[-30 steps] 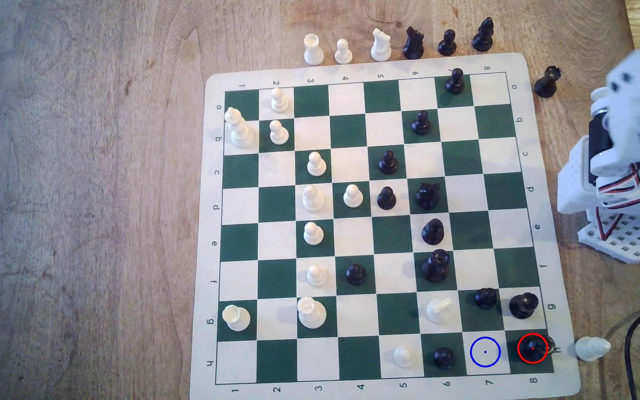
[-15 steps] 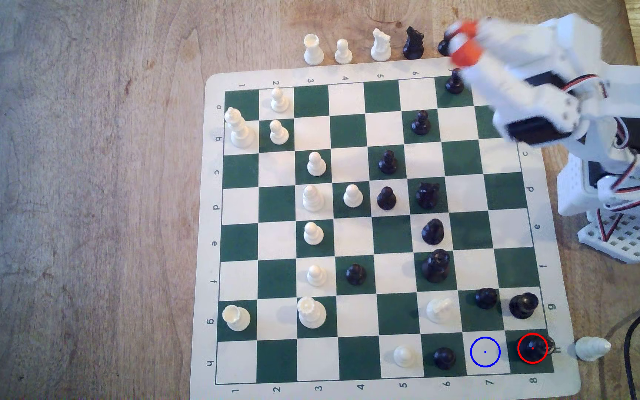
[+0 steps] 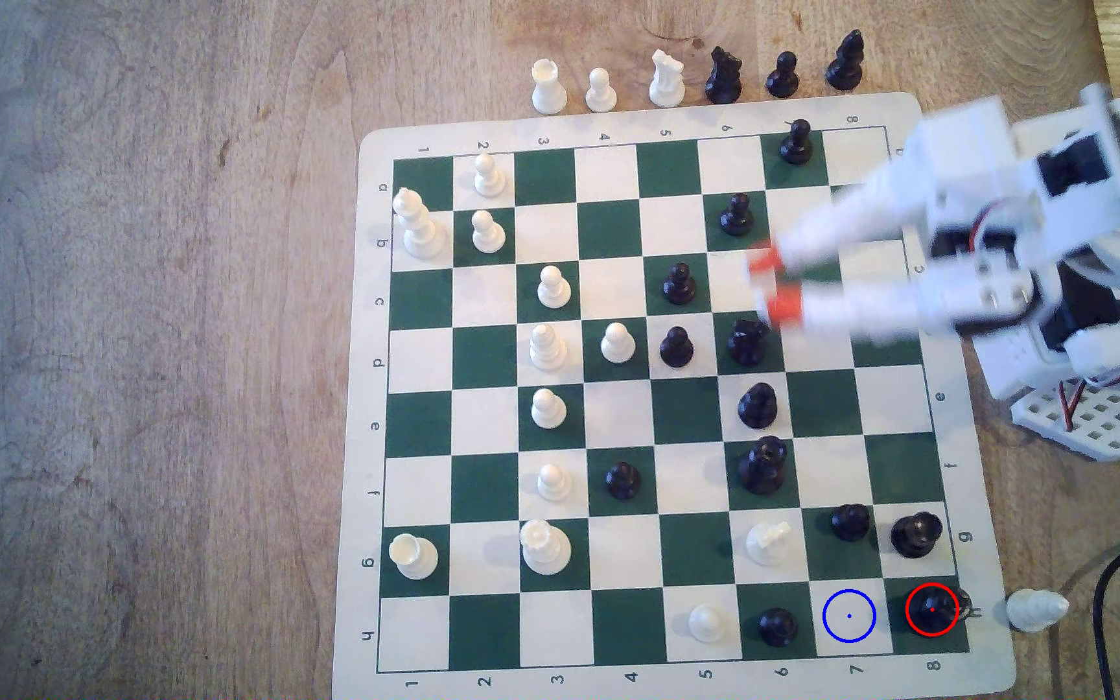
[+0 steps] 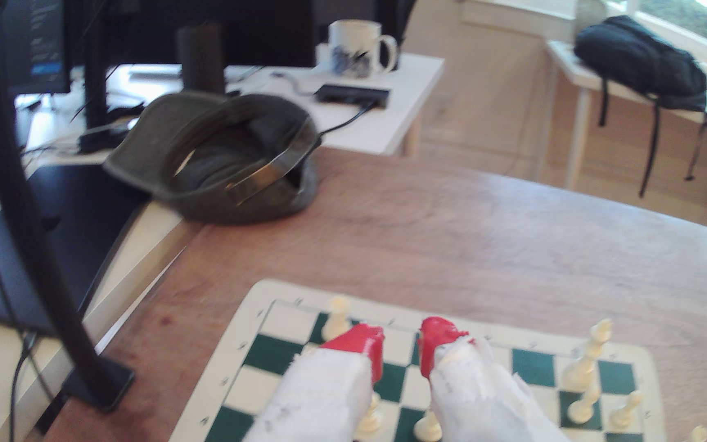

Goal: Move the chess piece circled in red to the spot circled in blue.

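Note:
The chess piece circled in red (image 3: 932,610) is a stout black piece on the green corner square at the exterior view's lower right. Just to its left in that view is the spot circled in blue (image 3: 849,616), a bare cream square with a blue ring and centre dot. My gripper (image 3: 773,286) hovers blurred over the upper right part of the board (image 3: 369,404), far from both. It is slightly open, with a small gap between the orange fingertips (image 3: 783,306). The wrist view shows the gripper (image 4: 400,348) with nothing between its red fingertips (image 4: 360,344).
A black pawn (image 3: 777,626) stands left of the blue ring. Another pawn (image 3: 850,521) and a taller black piece (image 3: 915,535) stand just above the two rings. A white piece (image 3: 1037,609) lies off the board beside a black cable (image 3: 1109,585). Captured pieces (image 3: 665,81) line the far edge.
The arm unfolded from the right edge, reached over the board's far edge, then swung down over the board's upper right. The gripper went from shut to slightly open. No piece moved.

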Motion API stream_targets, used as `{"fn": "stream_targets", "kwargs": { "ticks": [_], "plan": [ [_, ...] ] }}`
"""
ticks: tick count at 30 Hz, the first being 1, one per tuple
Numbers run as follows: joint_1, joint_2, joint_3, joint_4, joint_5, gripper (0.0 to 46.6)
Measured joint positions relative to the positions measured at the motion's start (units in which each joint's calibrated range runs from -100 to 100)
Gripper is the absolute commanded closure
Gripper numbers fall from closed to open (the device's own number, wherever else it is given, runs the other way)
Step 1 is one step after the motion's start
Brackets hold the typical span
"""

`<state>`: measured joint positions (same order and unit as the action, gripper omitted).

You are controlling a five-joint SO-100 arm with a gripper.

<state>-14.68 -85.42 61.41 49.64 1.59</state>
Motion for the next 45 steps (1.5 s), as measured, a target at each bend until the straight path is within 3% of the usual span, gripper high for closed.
{"fn": "stream_targets", "kwargs": {
  "ticks": [3, 5, 7, 12, 17, 32, 45],
  "plan": [
    [-3.83, 2.51, -2.35, 5.26, -0.34, 36.3],
    [-8.70, 5.19, -4.34, 11.71, -0.24, 36.3],
    [-10.18, 6.79, -4.61, 14.74, -0.24, 36.5],
    [-15.86, 10.47, -4.61, 21.04, -1.61, 31.3],
    [-22.12, 16.09, -4.61, 25.26, -2.10, 31.1],
    [-29.13, 26.81, -7.14, 27.57, -4.10, 29.2],
    [-32.82, 33.18, -7.95, 21.99, -4.79, 31.5]
  ]
}}
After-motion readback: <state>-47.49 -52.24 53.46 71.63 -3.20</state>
